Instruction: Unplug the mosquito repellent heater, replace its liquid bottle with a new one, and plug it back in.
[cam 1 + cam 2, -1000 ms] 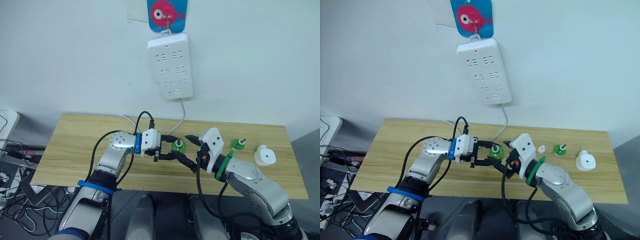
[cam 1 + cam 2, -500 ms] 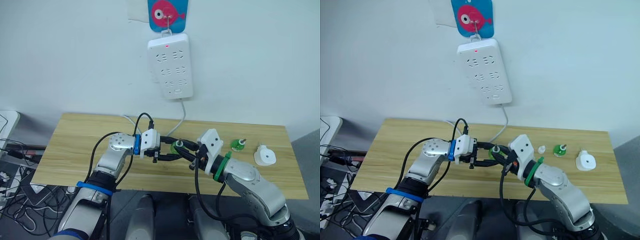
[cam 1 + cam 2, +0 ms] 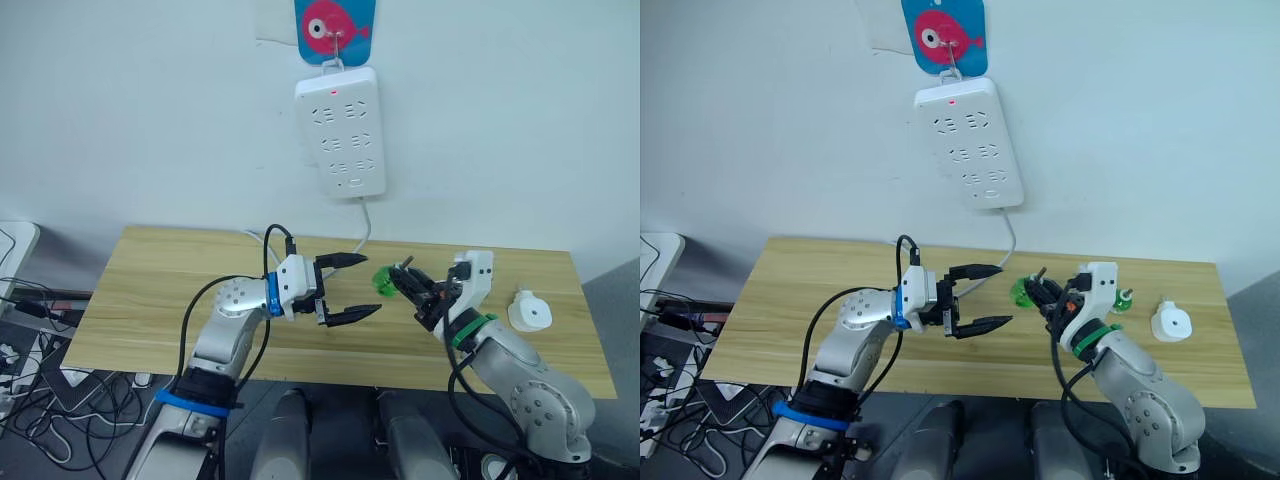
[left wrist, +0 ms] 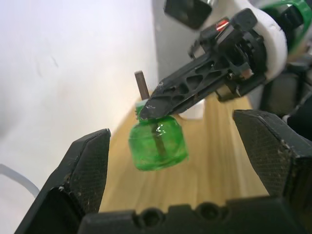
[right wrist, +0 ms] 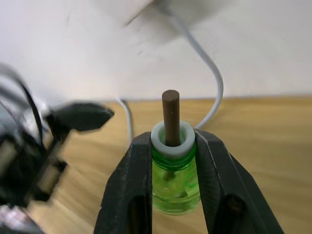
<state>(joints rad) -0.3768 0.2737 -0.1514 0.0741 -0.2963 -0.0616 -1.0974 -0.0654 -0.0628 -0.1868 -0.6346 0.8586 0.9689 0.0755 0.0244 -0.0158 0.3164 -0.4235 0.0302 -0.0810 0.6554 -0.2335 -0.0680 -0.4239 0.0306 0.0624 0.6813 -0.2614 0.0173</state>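
My right gripper (image 3: 402, 279) is shut on the neck of a tiny translucent green bottle (image 3: 384, 281) with a white collar and a bare dark wick (image 5: 170, 117), held above the table. Whether this is the old bottle or the new one, I cannot tell. My left gripper (image 3: 368, 284) stands wide open just left of the bottle, one finger above and one below, not touching it. The white mosquito repellent heater (image 3: 528, 312) lies unplugged on the table at the far right. Another small green bottle (image 3: 1124, 298) peeks out behind my right wrist.
A long white power strip (image 3: 340, 130) hangs on the wall above the table, with its cable (image 3: 362, 225) running down onto the wooden table (image 3: 150, 290). Cables and boxes lie on the floor to the left.
My left gripper has let go of the green bottle and opened. My right gripper closed on the bottle's neck and drew it to the right, turning its wrist.
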